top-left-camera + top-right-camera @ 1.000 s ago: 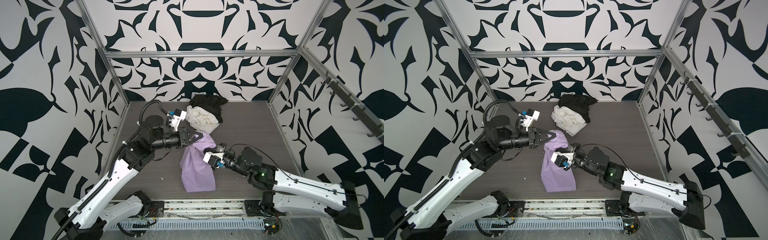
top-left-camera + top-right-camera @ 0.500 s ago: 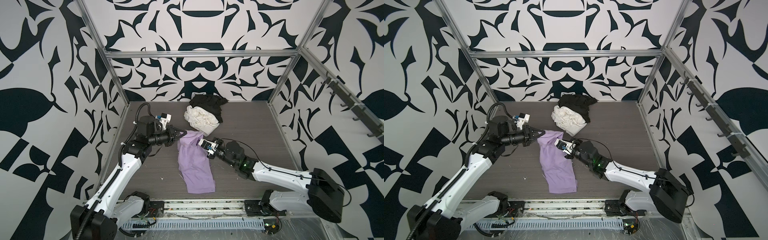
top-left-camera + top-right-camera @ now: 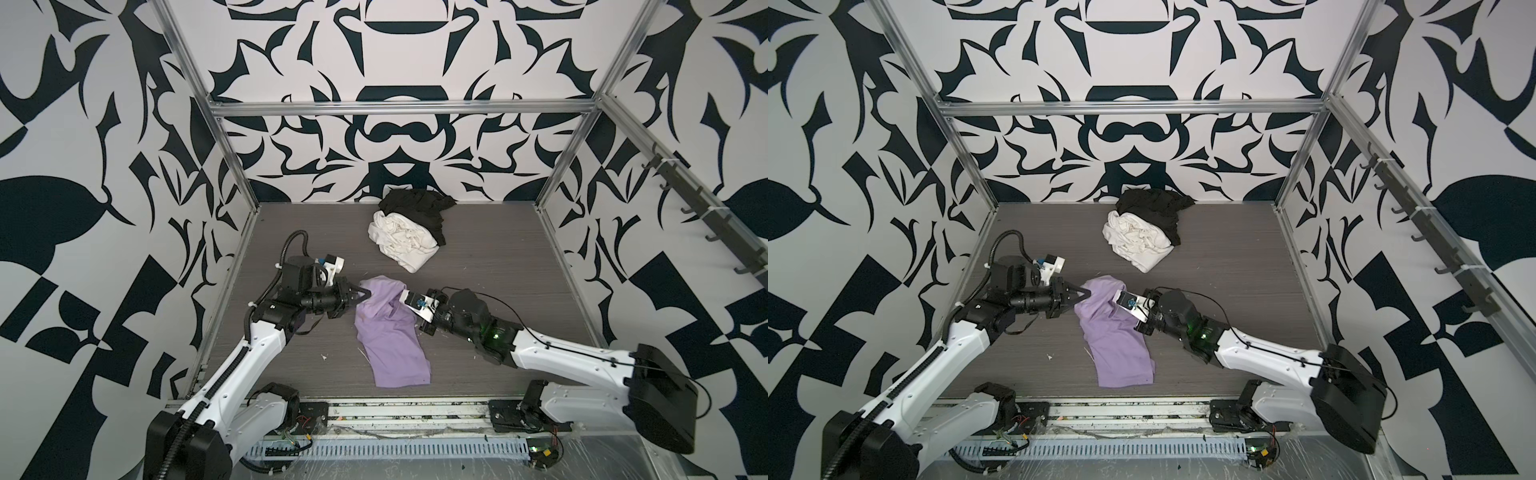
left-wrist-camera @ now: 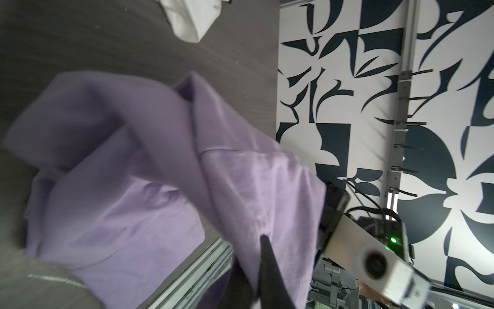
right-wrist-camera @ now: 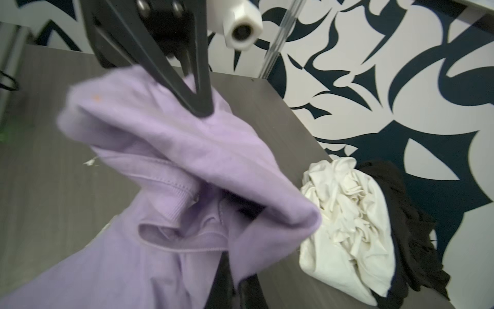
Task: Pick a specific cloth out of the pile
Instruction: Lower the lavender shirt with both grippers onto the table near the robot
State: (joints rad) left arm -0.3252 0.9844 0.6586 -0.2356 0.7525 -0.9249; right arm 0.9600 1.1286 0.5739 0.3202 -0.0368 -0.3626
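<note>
The left gripper (image 3: 366, 294) and right gripper (image 5: 230, 281) each pinch the cloth (image 3: 392, 345), fingers closed on its raised edge. The pile (image 3: 405, 239) lies well apart.

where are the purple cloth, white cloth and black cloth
purple cloth (image 3: 395, 345), in a top view, flat middle panel
white cloth (image 3: 401, 239), in a top view, crumpled centre
black cloth (image 3: 419, 205), in a top view, upper folds
</note>
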